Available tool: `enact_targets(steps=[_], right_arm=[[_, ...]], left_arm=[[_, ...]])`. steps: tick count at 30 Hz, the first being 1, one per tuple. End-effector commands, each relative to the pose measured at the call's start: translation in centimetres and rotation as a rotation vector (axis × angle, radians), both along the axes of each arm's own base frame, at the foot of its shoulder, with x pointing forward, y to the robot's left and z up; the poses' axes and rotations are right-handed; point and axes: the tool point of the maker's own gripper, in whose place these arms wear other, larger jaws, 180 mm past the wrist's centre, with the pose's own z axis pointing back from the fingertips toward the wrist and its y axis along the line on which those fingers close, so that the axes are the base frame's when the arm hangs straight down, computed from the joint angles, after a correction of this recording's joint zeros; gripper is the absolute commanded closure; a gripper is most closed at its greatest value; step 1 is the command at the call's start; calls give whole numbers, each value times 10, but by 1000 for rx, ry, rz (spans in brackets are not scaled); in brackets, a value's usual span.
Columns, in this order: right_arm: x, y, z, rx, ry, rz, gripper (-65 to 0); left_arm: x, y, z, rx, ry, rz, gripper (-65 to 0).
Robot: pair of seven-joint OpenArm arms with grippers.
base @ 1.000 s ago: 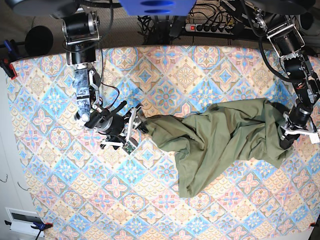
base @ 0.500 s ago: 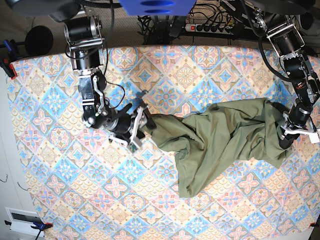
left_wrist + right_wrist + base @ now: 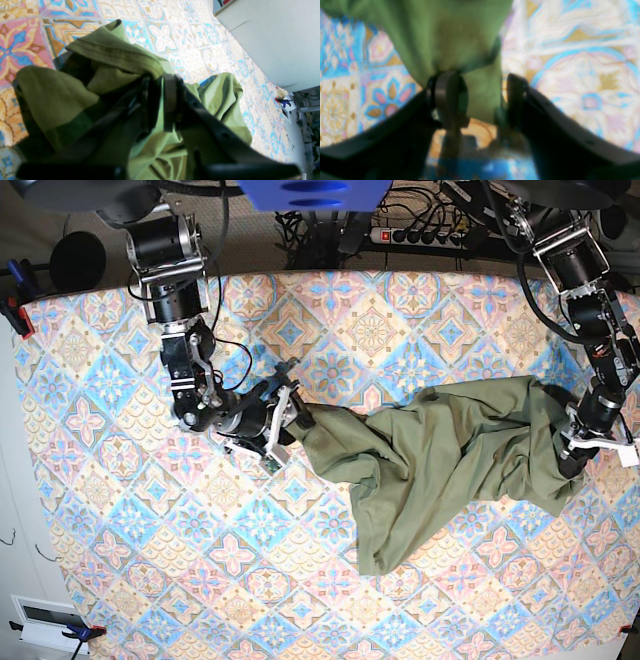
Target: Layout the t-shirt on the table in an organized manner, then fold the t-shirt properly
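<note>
- Base view shows the plain olive-green soft cotton t-shirt [image 3: 440, 460] lying crumpled and stretched in a band across the right half of the tile-patterned blue, pink and cream surface [image 3: 120, 520], not flat.
- Left hand [image 3: 160, 100] is pressed together, pinching a bunched hem of the shirt at its far end.
- Right hand [image 3: 480, 97] is spread, its fingers [image 3: 447, 97] straddling the shirt's other tip; no grip is closed.
- Judged progress: early, with spreading unfinished and no fold made.
</note>
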Motion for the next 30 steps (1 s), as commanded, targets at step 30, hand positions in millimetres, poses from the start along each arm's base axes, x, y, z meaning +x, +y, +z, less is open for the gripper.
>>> enact_targets(steps=[30], right_arm=[[50, -254, 194, 222, -429, -581, -4]], left_arm=[[46, -45, 1, 127, 35, -168, -95]])
